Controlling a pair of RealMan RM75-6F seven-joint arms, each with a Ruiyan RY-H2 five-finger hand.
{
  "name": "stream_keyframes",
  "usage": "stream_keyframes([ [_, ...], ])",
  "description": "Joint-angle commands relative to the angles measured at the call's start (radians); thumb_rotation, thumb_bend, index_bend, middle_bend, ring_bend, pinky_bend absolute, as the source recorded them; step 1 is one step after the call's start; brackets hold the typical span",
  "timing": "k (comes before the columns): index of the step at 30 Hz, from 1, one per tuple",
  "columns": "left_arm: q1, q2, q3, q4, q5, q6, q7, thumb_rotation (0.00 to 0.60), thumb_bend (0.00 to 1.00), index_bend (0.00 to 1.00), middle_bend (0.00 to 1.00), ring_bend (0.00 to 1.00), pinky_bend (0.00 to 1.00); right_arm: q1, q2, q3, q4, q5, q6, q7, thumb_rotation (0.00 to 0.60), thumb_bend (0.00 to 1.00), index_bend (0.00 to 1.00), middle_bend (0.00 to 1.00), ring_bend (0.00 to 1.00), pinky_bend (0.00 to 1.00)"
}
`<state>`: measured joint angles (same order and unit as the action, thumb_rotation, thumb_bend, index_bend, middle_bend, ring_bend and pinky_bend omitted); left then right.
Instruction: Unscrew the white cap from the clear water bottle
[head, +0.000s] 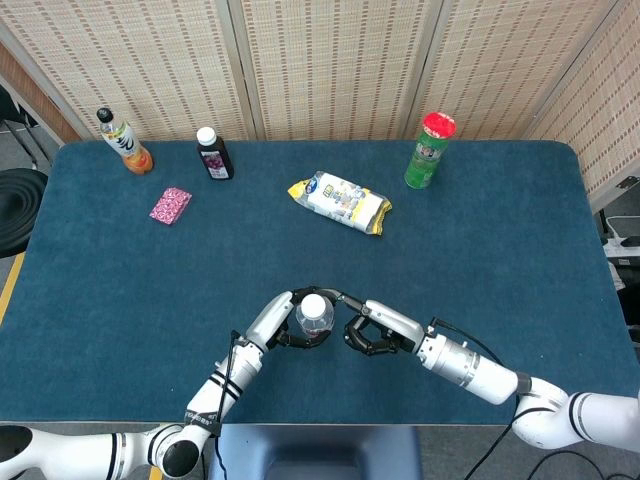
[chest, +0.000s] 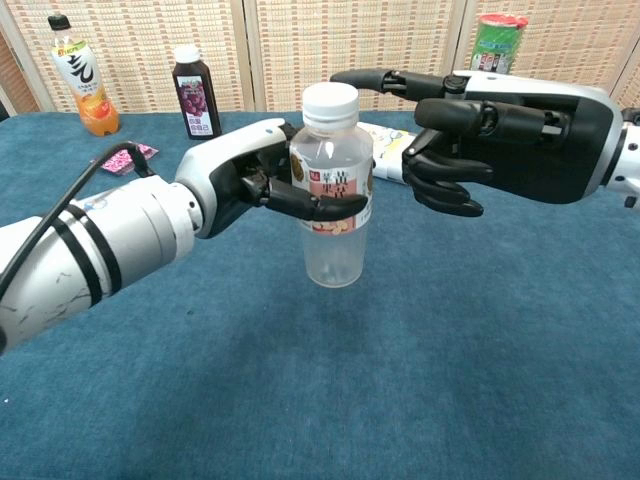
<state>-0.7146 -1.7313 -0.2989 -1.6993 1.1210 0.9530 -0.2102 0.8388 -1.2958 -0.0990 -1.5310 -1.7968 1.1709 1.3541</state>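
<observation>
Clear water bottle (chest: 334, 205) hangs off the table near me, my left hand (chest: 250, 175) wrapped around its label. My right hand (chest: 490, 125) hovers open just right, touching nothing. Holding step: the white cap (chest: 330, 100) is still on the bottle.

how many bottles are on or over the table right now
3. The clear water bottle is held by the left hand near the front edge; the orange drink bottle and the dark juice bottle stand at the far left. None seem hidden.
</observation>
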Motion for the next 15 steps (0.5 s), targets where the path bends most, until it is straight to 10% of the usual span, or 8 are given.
stream_keyframes([
  [1, -0.006, 0.019, 0.015, -0.021, -0.004, -0.016, 0.022, 0.6, 0.55, 0.59, 0.69, 0.33, 0.21, 0.015, 0.018, -0.005, -0.002, -0.008, -0.012, 0.013, 0.391, 0.7, 0.0, 0.9, 0.77, 0.83],
  [15, -0.01, 0.074, 0.019, -0.018, -0.019, -0.048, 0.016, 0.6, 0.56, 0.59, 0.69, 0.34, 0.22, 0.003, 0.101, -0.057, 0.011, -0.062, 0.068, 0.081, 0.382, 0.7, 0.0, 0.9, 0.77, 0.83],
])
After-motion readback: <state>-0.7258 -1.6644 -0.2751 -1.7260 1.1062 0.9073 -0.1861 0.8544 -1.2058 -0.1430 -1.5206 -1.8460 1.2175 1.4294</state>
